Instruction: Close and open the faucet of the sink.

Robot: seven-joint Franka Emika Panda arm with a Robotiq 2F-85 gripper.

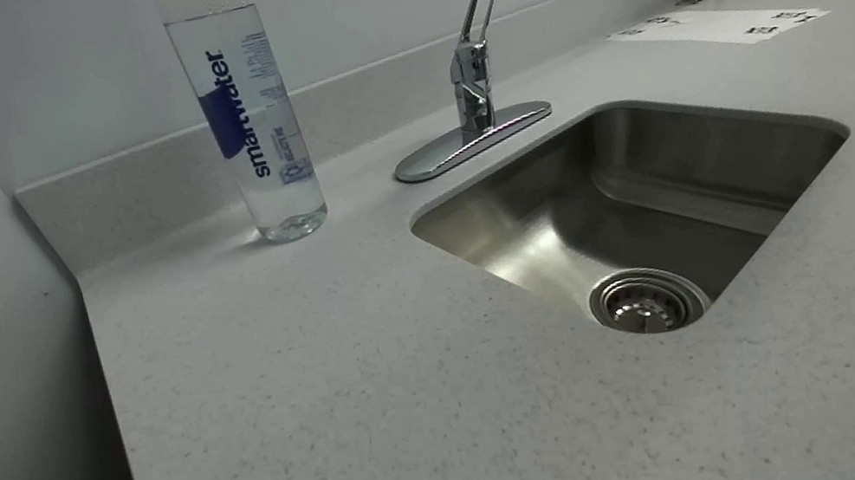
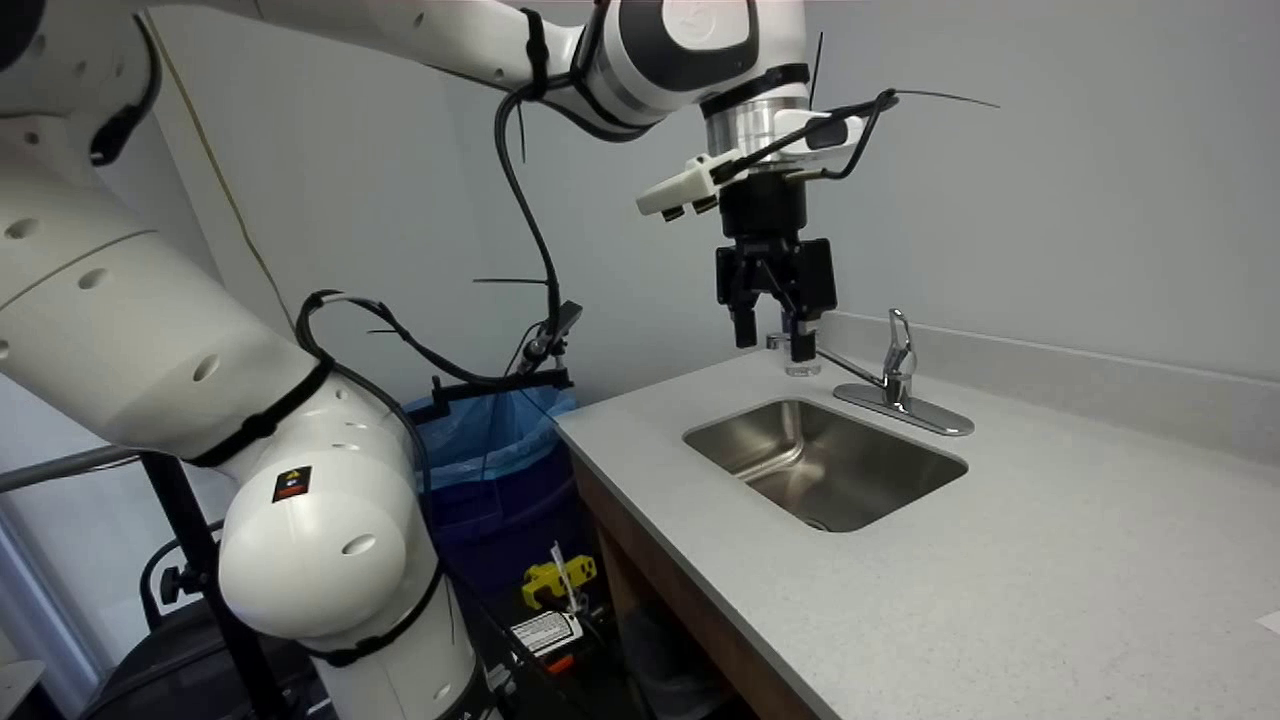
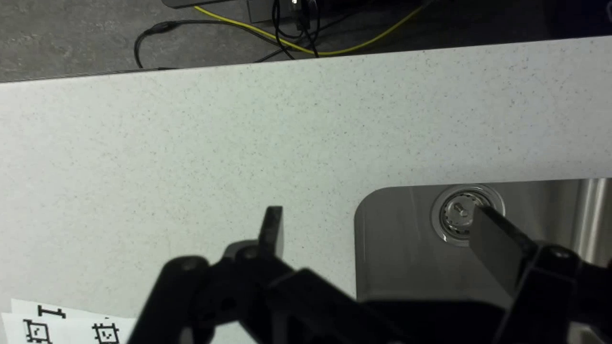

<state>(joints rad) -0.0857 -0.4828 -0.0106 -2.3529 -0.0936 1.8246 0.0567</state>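
The chrome faucet stands on its oval base plate behind the sink. Its slim looped lever points upward. In an exterior view the faucet shows its spout reaching toward the left. The steel sink is empty there, and its drain shows in the wrist view, where the sink lies partly under the fingers. My gripper hangs fingers down above the counter, apart from the faucet and higher than the sink. In the wrist view my gripper has its fingers wide apart with nothing between them. The faucet is out of the wrist view.
A clear water bottle stands on the counter beside the faucet, by the wall. Marker sheets lie farther along the counter. A wall and low backsplash run behind the faucet. A lined bin stands beyond the counter's end.
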